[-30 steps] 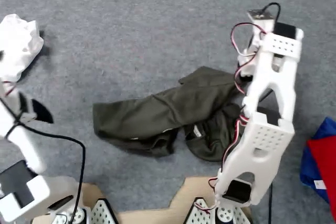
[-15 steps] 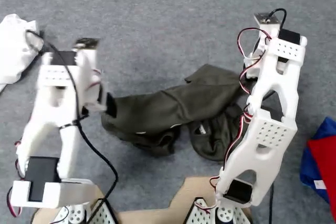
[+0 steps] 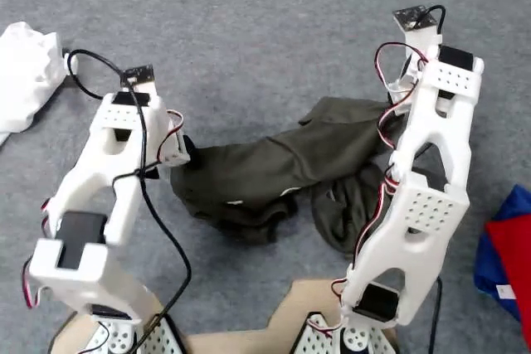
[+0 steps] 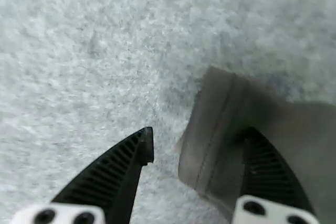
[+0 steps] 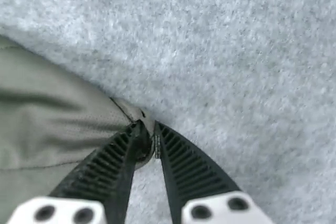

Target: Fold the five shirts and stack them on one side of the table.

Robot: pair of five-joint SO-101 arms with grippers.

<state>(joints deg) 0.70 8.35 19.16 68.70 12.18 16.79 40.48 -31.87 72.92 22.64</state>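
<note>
2 arms: both are down at the dark olive crumpled shirt (image 3: 274,167), 1 at each end of it.
Far left: a white crumpled cloth (image 3: 25,72) lies at the edge of the grey felt-covered table (image 3: 249,39), well apart from the olive shirt.
Left end: the left gripper (image 4: 199,140) has its fingers spread around a hemmed corner of the shirt. 1 finger is over bare felt and the other over the cloth, and nothing is clamped.
Shirt: it is bunched near the middle of the table, towards the arms' bases. Its long axis runs left to right, and its right end lies a little farther from the bases than its left. A loose lump of it sags on the near side by the right arm.
Right end: the right gripper (image 5: 149,135) has its fingers pressed together on a small corner of the shirt, with bare felt just beyond.
Far right: a blue and red pile of cloth (image 3: 508,250) sits at the table's edge, apart from the olive shirt.
Key relation: the shirt spans the gap between the 2 grippers, so each arm is nearest its own end.
Likely next: the left fingers need to close on the hem before the shirt can be drawn flat along its axis.
</note>
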